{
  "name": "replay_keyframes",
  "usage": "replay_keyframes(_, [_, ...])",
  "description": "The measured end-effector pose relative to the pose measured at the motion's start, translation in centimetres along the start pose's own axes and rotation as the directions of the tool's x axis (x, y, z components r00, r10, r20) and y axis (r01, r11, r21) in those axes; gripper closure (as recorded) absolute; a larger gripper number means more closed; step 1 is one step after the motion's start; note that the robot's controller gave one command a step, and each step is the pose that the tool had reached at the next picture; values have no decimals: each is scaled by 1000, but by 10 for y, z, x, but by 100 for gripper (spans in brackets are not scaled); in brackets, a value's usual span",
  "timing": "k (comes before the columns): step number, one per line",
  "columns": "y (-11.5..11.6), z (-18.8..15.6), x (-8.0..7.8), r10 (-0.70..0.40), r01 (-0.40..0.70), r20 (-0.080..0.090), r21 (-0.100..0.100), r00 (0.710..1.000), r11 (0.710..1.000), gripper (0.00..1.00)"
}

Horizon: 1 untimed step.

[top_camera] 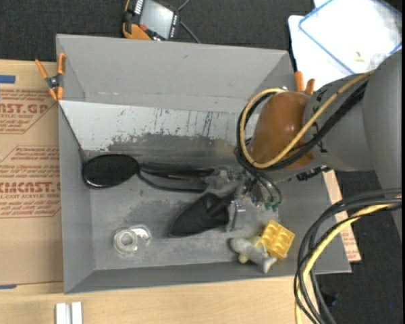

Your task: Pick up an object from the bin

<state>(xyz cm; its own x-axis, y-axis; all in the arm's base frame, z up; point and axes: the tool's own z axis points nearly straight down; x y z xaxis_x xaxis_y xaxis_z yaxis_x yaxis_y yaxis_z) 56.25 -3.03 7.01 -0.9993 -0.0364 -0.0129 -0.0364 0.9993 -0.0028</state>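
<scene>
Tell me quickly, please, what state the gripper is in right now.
Gripper: cannot be told; it is low in the bin, beside the black wedge-shaped thing.

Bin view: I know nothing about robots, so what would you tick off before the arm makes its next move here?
1. Is the gripper over a thing: ok, it sits at the right end of the black wedge in mid-bin.
2. Grip on the wedge: cannot tell.
3. Space to the brush: not ok, its handle ends right beside the gripper and might get nudged.
4. Space to the yellow block and grey figure: ok, both lie apart, toward the view's lower right.
5. Space to the clear cap: ok, far off at lower left.
6. Room from the bin walls: ok, the gripper is away from them.
</scene>
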Motion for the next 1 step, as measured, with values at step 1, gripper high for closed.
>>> replay_keyframes(1, [-5,2,-4,-28,28,-7,-2,1000,1000,0])
